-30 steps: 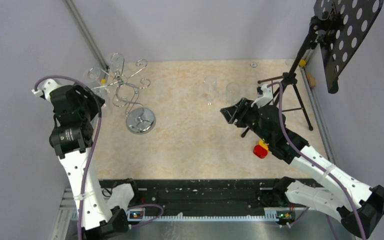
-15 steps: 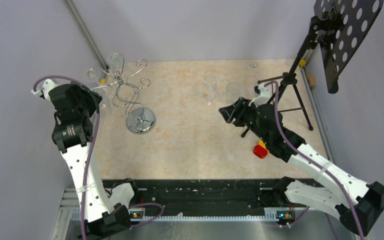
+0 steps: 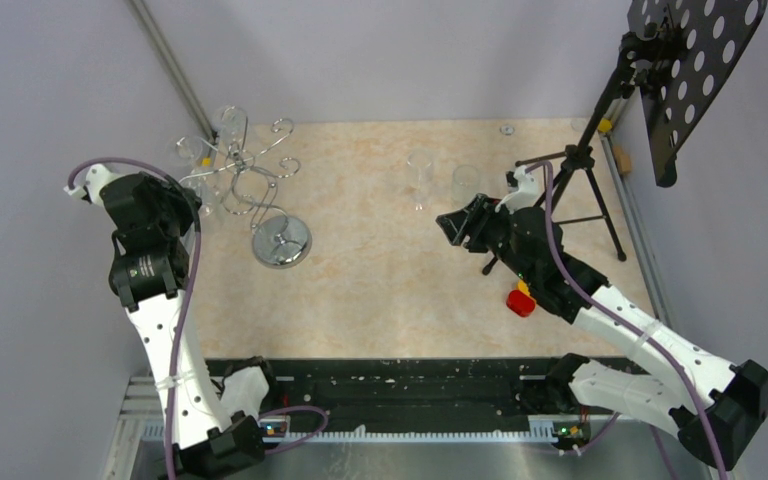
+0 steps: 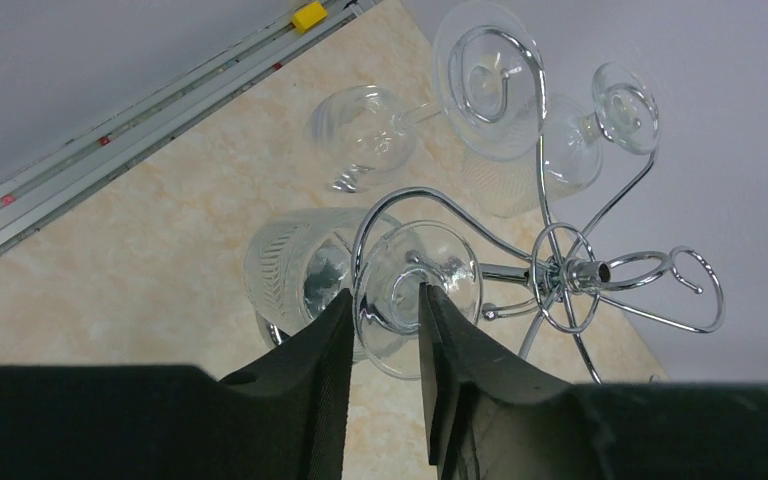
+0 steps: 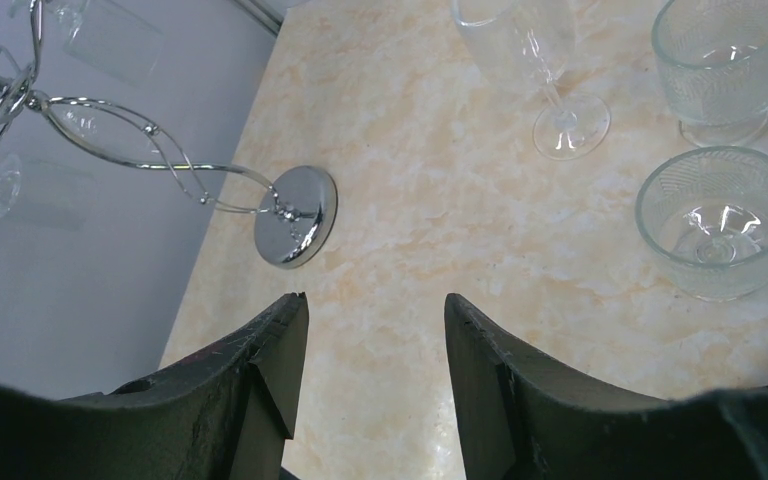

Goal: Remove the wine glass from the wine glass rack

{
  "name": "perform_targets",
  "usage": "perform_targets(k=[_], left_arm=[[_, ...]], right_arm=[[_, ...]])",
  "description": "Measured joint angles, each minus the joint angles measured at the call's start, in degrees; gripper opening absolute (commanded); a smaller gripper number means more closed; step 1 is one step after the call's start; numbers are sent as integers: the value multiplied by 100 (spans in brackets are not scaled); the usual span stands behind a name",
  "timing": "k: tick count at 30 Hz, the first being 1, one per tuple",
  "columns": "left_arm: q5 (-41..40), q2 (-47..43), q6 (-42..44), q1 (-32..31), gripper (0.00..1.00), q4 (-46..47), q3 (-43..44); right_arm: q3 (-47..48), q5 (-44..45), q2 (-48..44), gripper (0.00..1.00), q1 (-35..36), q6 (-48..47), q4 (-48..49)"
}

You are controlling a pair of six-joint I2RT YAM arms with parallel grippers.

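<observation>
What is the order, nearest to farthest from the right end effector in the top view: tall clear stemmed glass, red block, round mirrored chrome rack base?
1. Tall clear stemmed glass, just beyond the right end effector.
2. Red block, beside the right arm.
3. Round mirrored chrome rack base, far left.

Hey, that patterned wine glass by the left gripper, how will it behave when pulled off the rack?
The wine glass is clear glass, so probably fragile and slippery for the left gripper. Its foot sits within a curled arm of the wine glass rack, so it may snag unless slid out. The thin wire rack could sway or tip.
</observation>
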Motion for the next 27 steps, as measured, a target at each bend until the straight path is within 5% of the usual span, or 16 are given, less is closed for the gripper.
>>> perform_targets(k=[13,27], left_arm=[[52,-94,-79,31,0,92,-33],[199,-160,-267,57,0,127,-31]], right_arm=[[0,-4,52,54,-11,-9,33],[0,0,52,53,-13,-42,98]])
